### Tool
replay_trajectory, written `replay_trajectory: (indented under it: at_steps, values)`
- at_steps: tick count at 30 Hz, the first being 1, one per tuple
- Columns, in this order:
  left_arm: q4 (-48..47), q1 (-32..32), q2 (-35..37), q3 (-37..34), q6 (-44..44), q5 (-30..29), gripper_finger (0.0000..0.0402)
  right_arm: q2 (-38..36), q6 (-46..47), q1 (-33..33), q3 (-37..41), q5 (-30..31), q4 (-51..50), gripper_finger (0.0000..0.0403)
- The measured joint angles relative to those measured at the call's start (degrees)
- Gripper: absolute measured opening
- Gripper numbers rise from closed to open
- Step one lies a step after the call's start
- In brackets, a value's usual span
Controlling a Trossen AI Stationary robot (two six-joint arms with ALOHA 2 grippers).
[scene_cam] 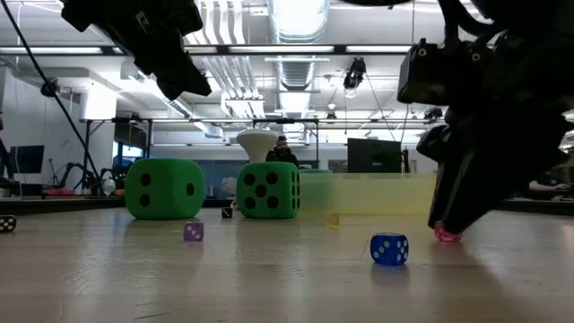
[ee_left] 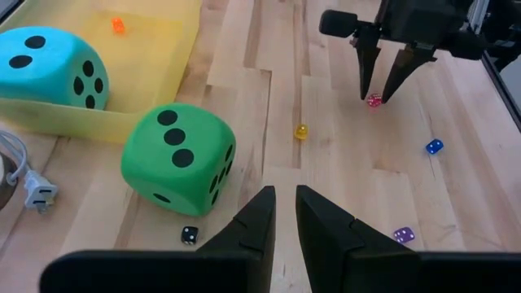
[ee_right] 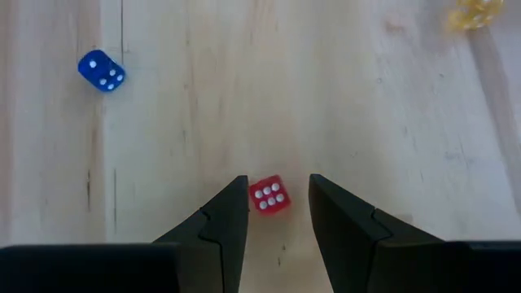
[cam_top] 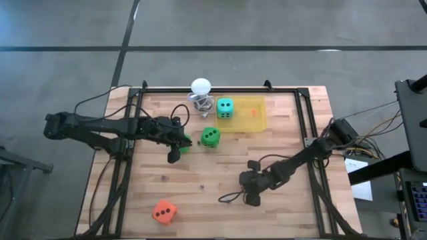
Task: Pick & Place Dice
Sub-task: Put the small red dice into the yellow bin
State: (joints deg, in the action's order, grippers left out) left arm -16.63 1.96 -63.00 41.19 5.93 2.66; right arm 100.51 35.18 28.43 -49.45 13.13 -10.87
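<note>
A teal die (cam_top: 225, 108) sits in a yellow tray (cam_top: 252, 120). One green die (cam_top: 210, 137) (ee_left: 179, 159) rests on the table beside the tray. The other green die (cam_top: 185, 143) (scene_cam: 163, 188) lies partly under my left gripper (cam_top: 175, 152) (ee_left: 285, 203), which hovers above the table with a narrow gap between its fingers and holds nothing. An orange-red die (cam_top: 163, 212) lies near the table's near edge. My right gripper (cam_top: 250, 187) (ee_right: 277, 203) is open and down at the table, its fingers on either side of a tiny red die (ee_right: 269, 195) (ee_left: 374, 100). My right gripper comes at the tiny red die (ee_right: 269, 195) from above with a finger on each side. The die lies flat on the table close against one finger (ee_right: 232, 207), with a gap to the other. I cannot tell whether that finger touches it.
Tiny dice are scattered on the wood: blue (ee_right: 102, 71) (scene_cam: 389, 248), yellow (ee_left: 301, 131), purple (ee_left: 402, 234), black (ee_left: 189, 235), and an orange one (ee_left: 118, 25) in the tray. A white ball on a wire stand (cam_top: 200, 88) and a cord stand at the far edge.
</note>
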Motion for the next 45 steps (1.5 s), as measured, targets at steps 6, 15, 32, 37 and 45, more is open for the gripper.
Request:
replay_trajectory:
  at_steps: [6, 15, 32, 37, 45]
  values:
    - [0.01, 0.00, 0.00, 0.00, -0.17, 0.00, 0.0058, 1.04, -0.25, -0.01, 0.00, -0.75, 0.68, 0.0122]
    - [0.01, -0.02, 0.00, 0.00, -0.16, 0.00, 0.0058, 1.44, -1.32, -0.03, -0.04, -0.66, 0.96, 0.0051]
    - [0.01, -0.02, 0.00, 0.00, -0.13, -0.01, 0.0058, -0.61, -1.08, -0.65, 0.13, -2.27, -0.29, 0.0040]
    - [-0.01, -0.02, 0.00, 0.00, -0.12, 0.00, 0.0058, -3.11, -1.33, -2.13, 0.09, -1.62, -2.48, 0.0040]
    - [1.56, -0.02, 0.00, 0.00, -0.21, -2.34, 0.0058, -9.25, -2.60, -6.32, 0.09, 0.84, -7.86, 0.0040]
